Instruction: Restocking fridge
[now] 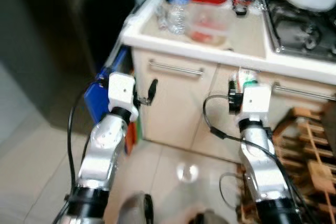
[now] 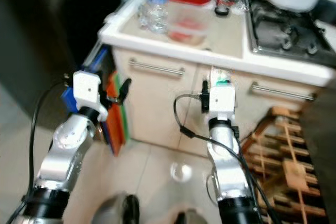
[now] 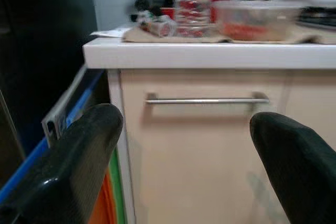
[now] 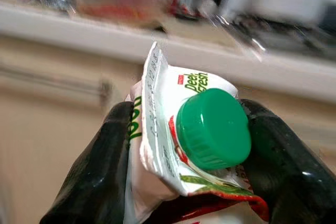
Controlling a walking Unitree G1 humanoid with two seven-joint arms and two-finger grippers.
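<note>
Our right gripper [image 4: 199, 145] pinches the carton [image 4: 178, 129] by its soft, crushable gabled top beside the green cap [image 4: 212, 128], likely heavy if full, while our left gripper [image 3: 184, 156] hangs with fingers apart.

Both silver arms are raised forward, forearms angled upward. The left gripper [image 3: 186, 145] has its two black fingers [image 3: 68, 166] spread wide apart with nothing between them; in the head view its fingers point ahead from the white wrist block. The right gripper [image 4: 184, 150] has its fingers [image 4: 100, 171] pressed against either side of a carton [image 4: 173, 129] with a green cap, held upright. Black cables loop from each wrist down along the forearms.
</note>
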